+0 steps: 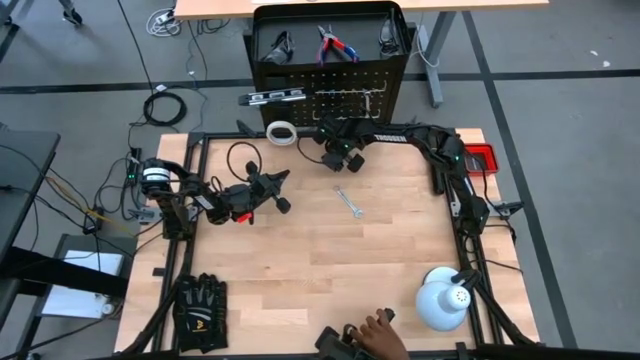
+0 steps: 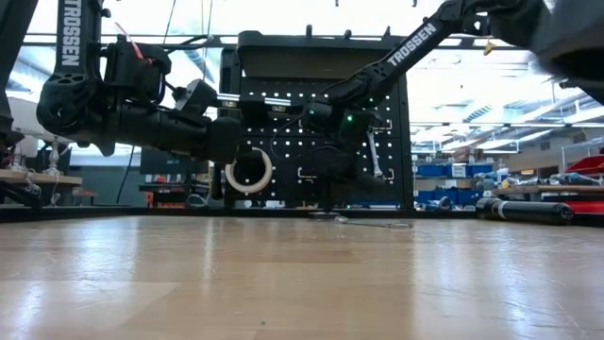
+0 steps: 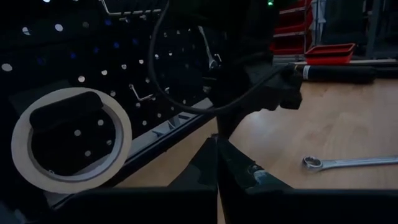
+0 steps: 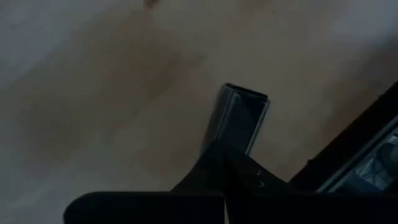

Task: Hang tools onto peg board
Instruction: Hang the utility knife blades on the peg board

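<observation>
Two arms reach over the pale wooden table (image 1: 330, 255) toward the peg board (image 1: 345, 95), an upright black panel pierced with rows of small holes and set with pale hooks, standing at the table's far edge under a black tray-like shelf (image 1: 262, 30). In that shelf lie red-handled pliers (image 1: 333, 44), with dark items to either side that are too small to make out. A silver slim level bar (image 1: 275, 97) hangs across the board's left side, a silver wrench (image 2: 375, 156) hangs from a hook on its face, and a white tape roll (image 1: 282, 132) sits at its foot, just left of the right gripper (image 1: 340, 158). A second silver wrench (image 1: 348, 202) lies flat on the bare wood near the table's middle, apart from both arms. The left gripper (image 1: 278, 190) hovers left of centre, its fingers pressed together with nothing between them; the right gripper, close to the board's base, is likewise closed and empty. Open tabletop spreads across the centre and near side. Black gloves (image 1: 200, 312) rest by the near left corner, a white dome lamp (image 1: 443, 300) by the near right, and a person's hand (image 1: 378, 330) shows at the near edge. A small red box (image 1: 482, 157) sits off the far right edge.
</observation>
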Action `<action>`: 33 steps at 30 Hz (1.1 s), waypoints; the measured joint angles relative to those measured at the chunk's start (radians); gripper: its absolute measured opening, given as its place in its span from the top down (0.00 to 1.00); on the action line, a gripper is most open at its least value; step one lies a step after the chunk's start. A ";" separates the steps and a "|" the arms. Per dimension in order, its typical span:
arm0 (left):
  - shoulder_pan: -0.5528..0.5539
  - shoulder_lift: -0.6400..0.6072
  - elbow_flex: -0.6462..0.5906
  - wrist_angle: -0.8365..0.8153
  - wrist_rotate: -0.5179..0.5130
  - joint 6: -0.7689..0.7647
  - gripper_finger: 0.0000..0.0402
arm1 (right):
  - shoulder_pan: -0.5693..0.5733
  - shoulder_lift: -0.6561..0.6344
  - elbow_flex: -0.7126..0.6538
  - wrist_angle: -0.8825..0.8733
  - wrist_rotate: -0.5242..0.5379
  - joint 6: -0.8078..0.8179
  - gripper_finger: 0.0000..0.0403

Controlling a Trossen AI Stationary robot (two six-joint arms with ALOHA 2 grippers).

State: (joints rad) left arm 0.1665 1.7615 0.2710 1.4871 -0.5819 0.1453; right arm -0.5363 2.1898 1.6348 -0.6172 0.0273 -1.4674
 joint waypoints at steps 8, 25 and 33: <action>0.000 0.000 0.000 0.000 0.000 0.000 1.00 | 0.081 -0.050 -0.005 -0.218 0.037 0.027 0.99; 0.000 0.000 0.000 0.002 0.011 -0.001 1.00 | 0.057 -0.114 -0.003 -0.237 -0.070 0.609 0.82; 0.000 0.000 0.000 0.002 0.011 -0.001 1.00 | 0.044 -0.114 -0.028 -0.276 -0.081 0.635 0.57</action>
State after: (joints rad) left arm 0.1665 1.7615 0.2710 1.4891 -0.5705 0.1448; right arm -0.4920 2.0758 1.6065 -0.8934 -0.0540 -0.8326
